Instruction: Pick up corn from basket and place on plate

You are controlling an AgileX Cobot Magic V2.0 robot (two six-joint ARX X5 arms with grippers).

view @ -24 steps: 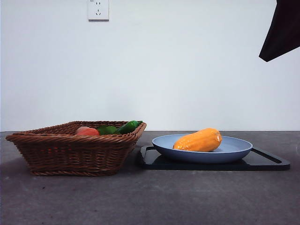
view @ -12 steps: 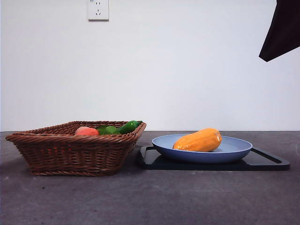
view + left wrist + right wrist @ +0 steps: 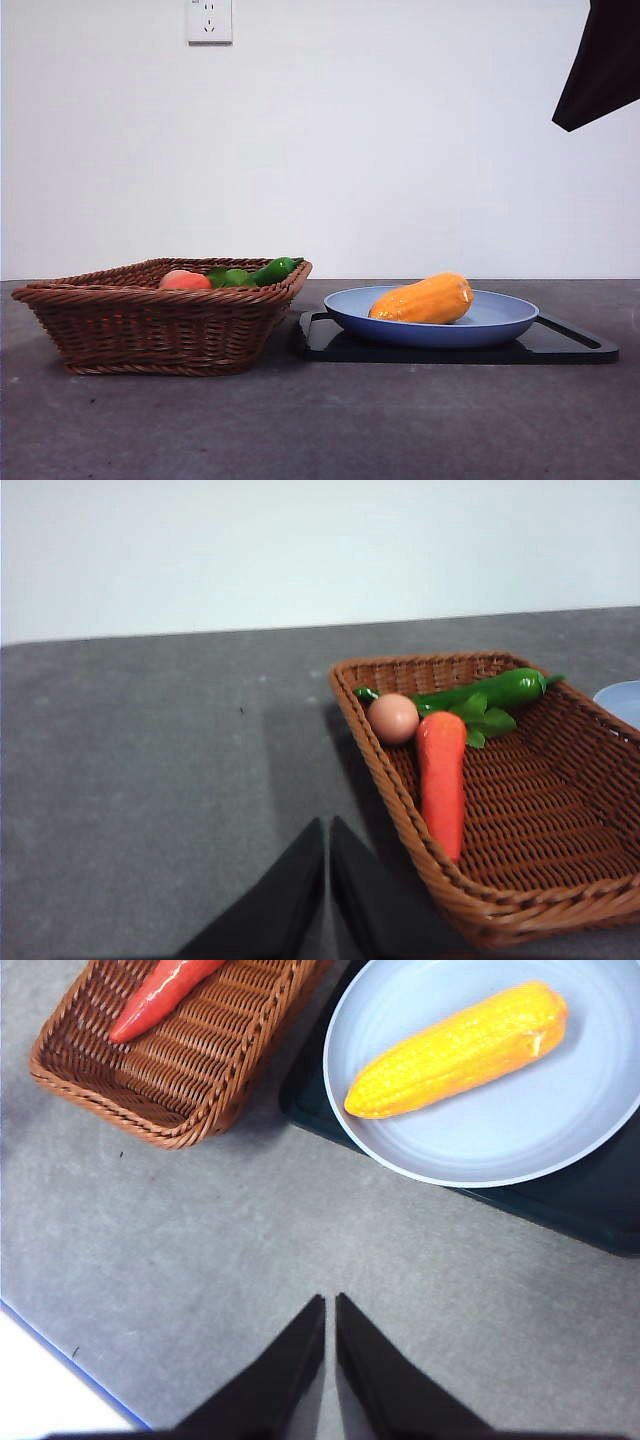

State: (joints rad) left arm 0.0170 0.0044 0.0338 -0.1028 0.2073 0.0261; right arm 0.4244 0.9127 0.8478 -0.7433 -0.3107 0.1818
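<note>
— Where are the tools, and is either one carrying anything?

— Neither. The right tool [image 3: 330,1305] hangs high over bare desk [image 3: 200,1260], its jaws pressed together with nothing between them, well apart from the plate. The left tool [image 3: 327,830] is likewise pressed together and empty, above the desk just beside the basket's near corner. In the front view only one dark arm tip [image 3: 600,65] shows, at a top corner; I judge the right arm is waiting while the left is still moving.

— And the corn?

— The corn [image 3: 458,1050] lies on its side in the plate [image 3: 500,1150], tapered end toward the basket, reaching the rim on that side. The front view agrees: corn [image 3: 424,299] resting inside the plate [image 3: 500,325], which sits on a black tray [image 3: 570,350].

— Anything left in the basket?

— The basket [image 3: 520,910] holds a carrot [image 3: 442,785], a pale round fruit [image 3: 393,717] and a green pepper [image 3: 490,690] with leaves, all toward one side. No corn there.

— So how far along?

— As I read it, pick and place are both done. Nothing seems left except perhaps parking the arms.
</note>
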